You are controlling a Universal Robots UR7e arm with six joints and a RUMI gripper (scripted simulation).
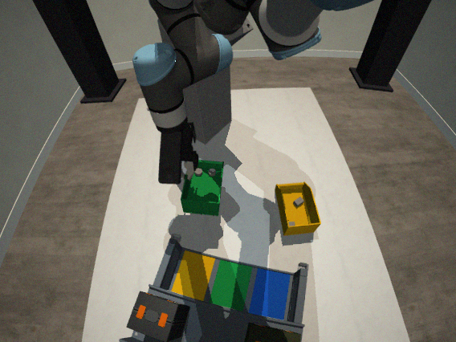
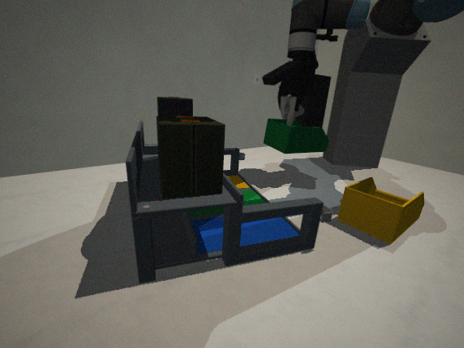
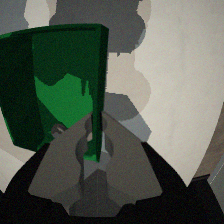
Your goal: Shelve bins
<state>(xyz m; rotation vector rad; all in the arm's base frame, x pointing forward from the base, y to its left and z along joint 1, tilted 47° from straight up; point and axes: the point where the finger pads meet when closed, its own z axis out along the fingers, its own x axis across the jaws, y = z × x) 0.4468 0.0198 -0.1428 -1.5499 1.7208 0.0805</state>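
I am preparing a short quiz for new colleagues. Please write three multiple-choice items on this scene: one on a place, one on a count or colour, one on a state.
1. Where is the open-topped green plastic bin?
A. Lifted above the white table
B. On the green shelf mark
C. Inside the yellow bin

2. How many coloured marks does the dark grey shelf show in the top view?
A. Two
B. Three
C. Four

3. What is the state of the black two-jaw tool?
A. Open and holding nothing
B. Shut on nothing
C. Shut on a wall of the green bin

Answers: 1 A, the exterior view shows the bin in the air, clear of the table. 2 B, yellow, green and blue lie side by side. 3 C, the wrist view shows the thin green wall between the fingers.
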